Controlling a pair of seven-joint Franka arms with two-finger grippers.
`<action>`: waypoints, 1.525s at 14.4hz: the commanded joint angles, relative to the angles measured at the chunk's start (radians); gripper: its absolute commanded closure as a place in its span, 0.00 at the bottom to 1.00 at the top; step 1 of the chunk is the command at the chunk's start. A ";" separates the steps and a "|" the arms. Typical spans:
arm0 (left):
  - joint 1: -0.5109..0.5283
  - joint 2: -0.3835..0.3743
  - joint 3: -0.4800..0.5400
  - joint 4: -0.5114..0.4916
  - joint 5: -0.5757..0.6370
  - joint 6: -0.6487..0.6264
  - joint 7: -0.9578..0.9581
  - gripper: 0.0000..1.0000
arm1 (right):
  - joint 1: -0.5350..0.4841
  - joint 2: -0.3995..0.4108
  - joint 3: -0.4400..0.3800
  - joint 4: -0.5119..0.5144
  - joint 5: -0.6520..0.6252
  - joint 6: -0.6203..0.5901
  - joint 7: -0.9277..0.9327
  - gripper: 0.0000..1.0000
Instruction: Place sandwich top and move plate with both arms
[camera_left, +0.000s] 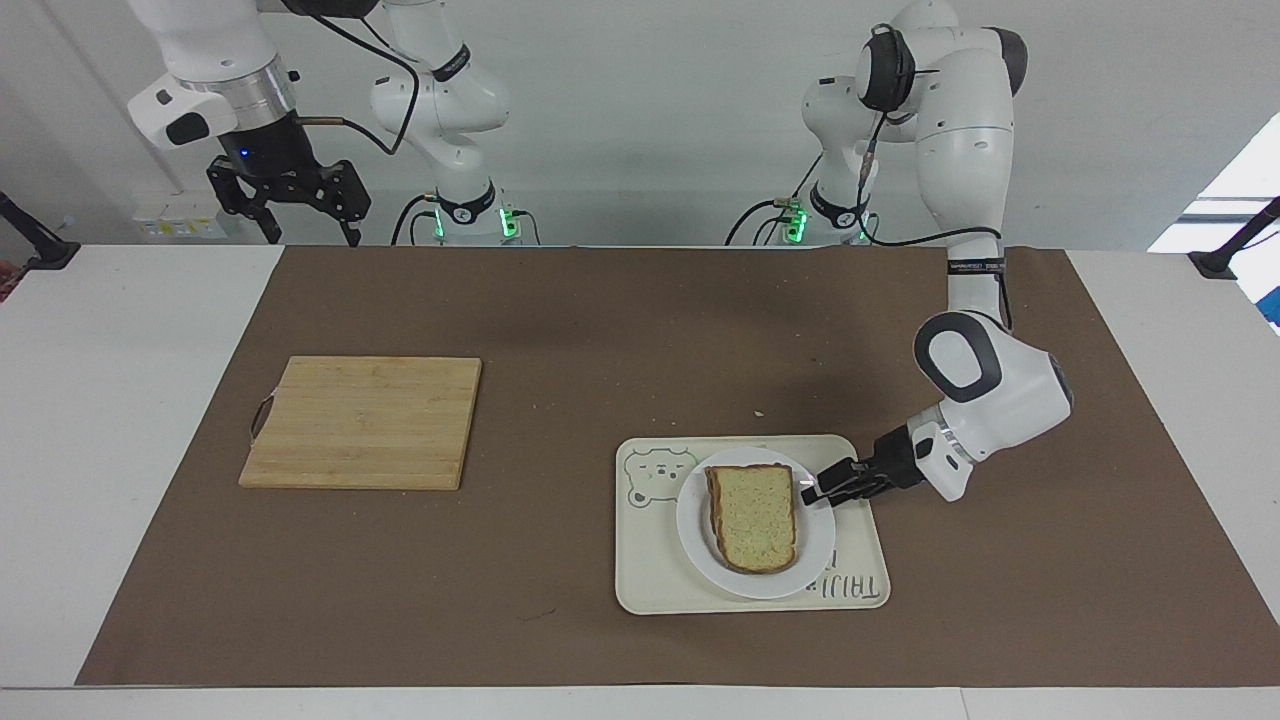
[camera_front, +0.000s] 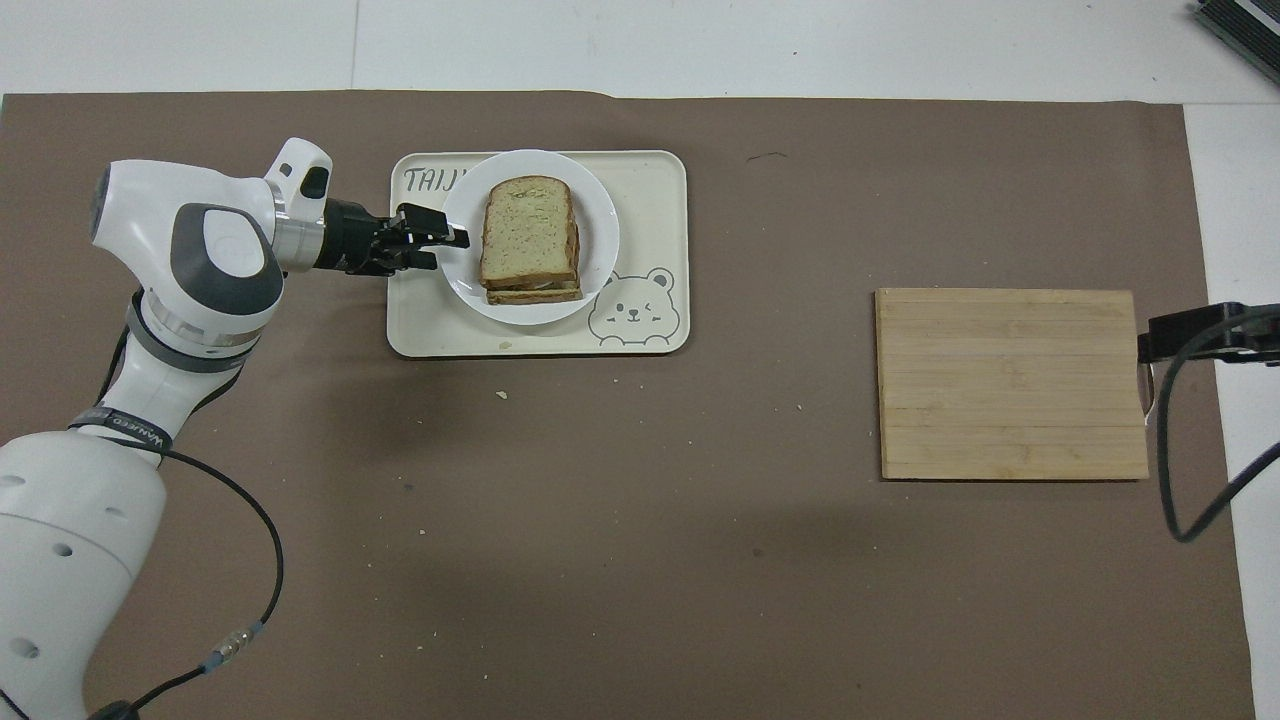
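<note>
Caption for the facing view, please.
Left tool at the rim of the plate holding the sandwich on the tray; right arm waits.

Left arm (camera_front: 150, 330) enters from the bottom left, bent, wrist lying low and level. Left gripper (camera_front: 452, 237) at the rim of the plate (camera_front: 600, 235), jaws apart by a wide gap, tips at the plate edge on the left arm's side. Plate sits on the tray (camera_front: 660, 190), covering part of its lettering; bear drawing on the tray's nearer corner. Sandwich top (camera_front: 528, 232) lies on a stacked sandwich in the plate. Cutting board (camera_front: 1010, 385) well apart, toward the right arm's end, on the brown mat (camera_front: 640, 560). Crumbs on the mat nearer the robots than the tray. Right gripper (camera_front: 1210, 335): only a dark part and cable at the frame edge beside the board.
</note>
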 joint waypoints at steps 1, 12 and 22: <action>0.002 -0.061 0.007 -0.004 0.069 0.003 -0.043 0.00 | -0.012 0.001 0.008 0.001 0.000 0.006 -0.024 0.00; 0.001 -0.264 0.089 0.004 0.708 -0.101 -0.310 0.00 | -0.012 0.001 0.006 0.001 0.000 0.006 -0.024 0.00; -0.009 -0.528 0.081 0.028 0.973 -0.504 -0.220 0.00 | -0.012 0.001 0.006 0.001 0.000 0.004 -0.024 0.00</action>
